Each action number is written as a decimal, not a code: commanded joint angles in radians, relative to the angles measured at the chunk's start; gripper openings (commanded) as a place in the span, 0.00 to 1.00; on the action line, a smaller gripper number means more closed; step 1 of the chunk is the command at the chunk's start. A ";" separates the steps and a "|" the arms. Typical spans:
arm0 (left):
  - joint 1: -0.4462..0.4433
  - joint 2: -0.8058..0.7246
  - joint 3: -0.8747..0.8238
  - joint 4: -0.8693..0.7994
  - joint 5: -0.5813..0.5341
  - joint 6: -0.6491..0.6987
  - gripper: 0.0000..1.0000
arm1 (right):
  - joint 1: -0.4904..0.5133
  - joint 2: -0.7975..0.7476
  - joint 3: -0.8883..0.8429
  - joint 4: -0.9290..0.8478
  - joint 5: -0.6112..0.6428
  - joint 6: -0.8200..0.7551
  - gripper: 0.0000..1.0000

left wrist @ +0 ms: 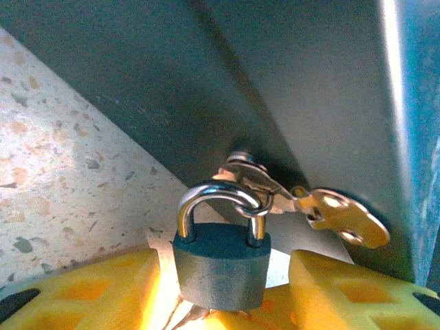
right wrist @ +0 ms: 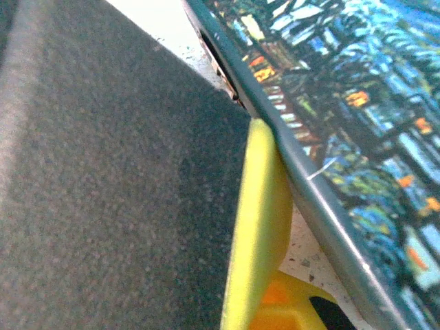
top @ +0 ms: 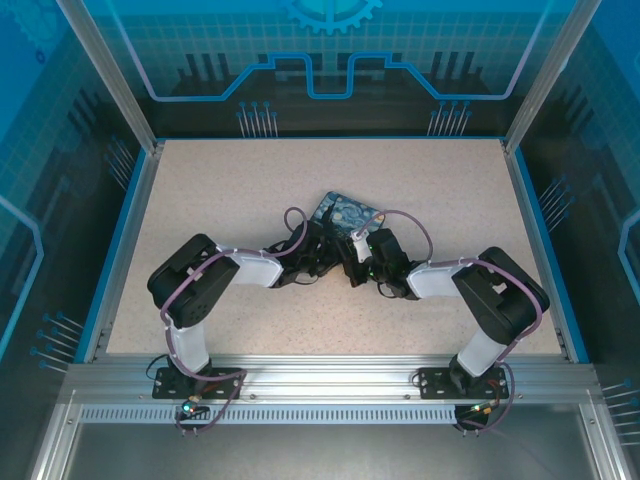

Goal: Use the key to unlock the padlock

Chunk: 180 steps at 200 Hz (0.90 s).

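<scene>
1. At the near edge of the speckled table (top: 200,200), your two arms bend inward from their bases. Their wrists meet in the middle, just short of the painted tin (top: 345,210).

2. Your left gripper (left wrist: 225,260) has its jaws apart. The yellow fingers (left wrist: 96,292) stand on either side of the padlock (left wrist: 221,265), and a thin gap shows on each side, so neither finger touches it.

3. The blue-teal padlock stands upright between those fingers, close to the tin's dark side wall. Both legs of its silvery shackle (left wrist: 218,196) run down into the body. The top of the shackle is threaded through metal fittings on the tin.

4. An oval latch plate is part of that same cluster of metal, just to the right of the shackle. It lies flat against the tin's wall and catches a golden light.

5. Your right gripper (top: 355,258) comes in from the other side with its jaws together. In its wrist view one yellow finger (right wrist: 258,227) presses against the tin's rim, and a blurred dark grey surface (right wrist: 103,206) lies close on the left. You cannot tell whether anything sits between the jaws.

6. Beyond the finger, the tin's swirling blue print runs away to the upper right, with pale table showing past its far corner.
</scene>
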 commanded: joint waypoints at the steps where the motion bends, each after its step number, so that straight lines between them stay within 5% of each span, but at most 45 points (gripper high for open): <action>1: 0.016 -0.026 -0.011 -0.038 -0.027 0.022 0.53 | -0.003 0.009 0.033 0.039 -0.032 0.004 0.00; 180: 0.013 -0.058 -0.072 0.094 -0.121 0.011 0.51 | -0.003 0.026 0.044 0.040 -0.039 0.004 0.00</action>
